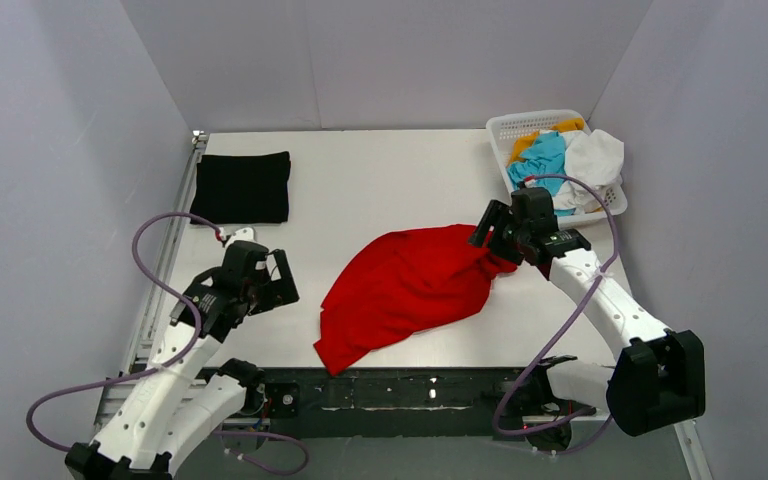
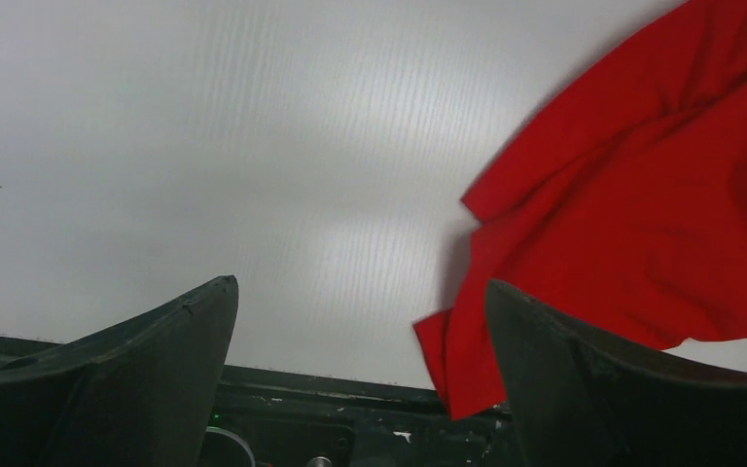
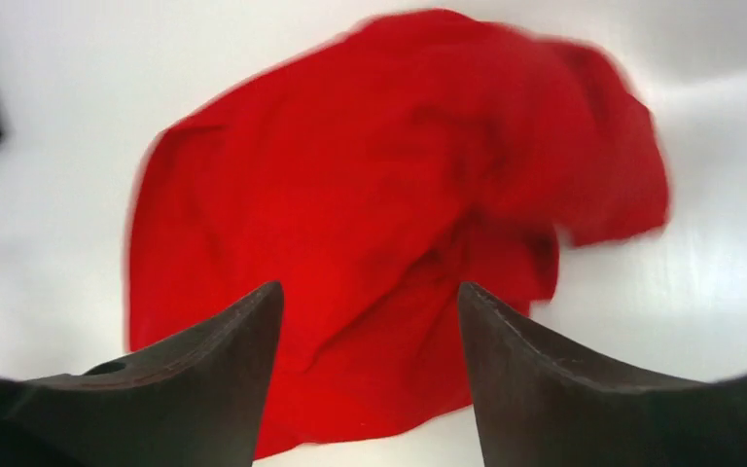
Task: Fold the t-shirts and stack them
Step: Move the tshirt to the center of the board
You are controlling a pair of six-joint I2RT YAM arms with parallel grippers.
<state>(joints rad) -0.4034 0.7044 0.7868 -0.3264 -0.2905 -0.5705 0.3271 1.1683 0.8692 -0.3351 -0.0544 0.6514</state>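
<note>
currently right pincer (image 3: 368, 287) spread over crumpled red t-shirt (image 3: 379, 185); likely limp, light cloth, so pinch a hem beneath it. left pincer (image 2: 360, 282) spread, empty.

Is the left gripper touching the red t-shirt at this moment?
Apart. The top external view shows a strip of bare white table between the open left gripper and the left edge of the red t-shirt.

From above and behind the 2 arm bases (image 1: 655, 385) we look down over the whole table (image 1: 380, 170). Each wrist camera sits close over it, peering between its own fingers (image 2: 136, 379); all 3 views share the red t-shirt (image 1: 405, 285).
</note>
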